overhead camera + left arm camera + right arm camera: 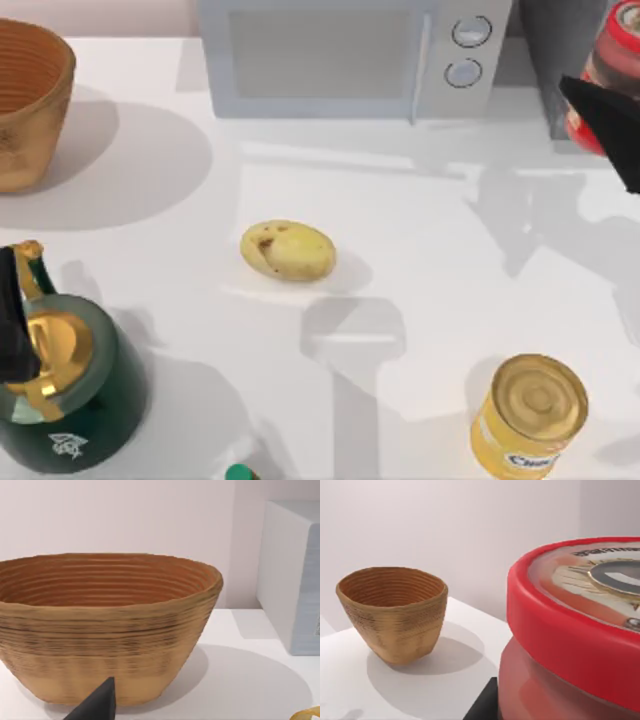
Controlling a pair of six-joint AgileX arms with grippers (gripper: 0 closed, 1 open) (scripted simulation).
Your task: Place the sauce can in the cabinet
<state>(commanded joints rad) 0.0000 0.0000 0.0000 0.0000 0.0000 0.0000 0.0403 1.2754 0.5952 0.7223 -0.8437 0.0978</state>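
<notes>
**Operator:** Right gripper [607, 108] status?

**Technician:** Closed on the sauce can [612, 70], held at the top view's far right edge, in front of the dark cabinet [560, 40] beside the microwave [350, 55].

**Operator:** Procedure?

**Technician:** Keep the can upright. Advance it squarely into the cabinet, clear of the microwave's side. Release once it appears seated inside. Left gripper [97, 705] is parked near the basket [105, 625]; its finger state cannot be determined.

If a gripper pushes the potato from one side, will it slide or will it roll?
The potato looks rounded and oval, lying on its long side on the smooth white table, so it would probably roll or wobble rather than slide straight. Its uneven shape may make it veer sideways. It looks solid, so it should not squash.
</notes>
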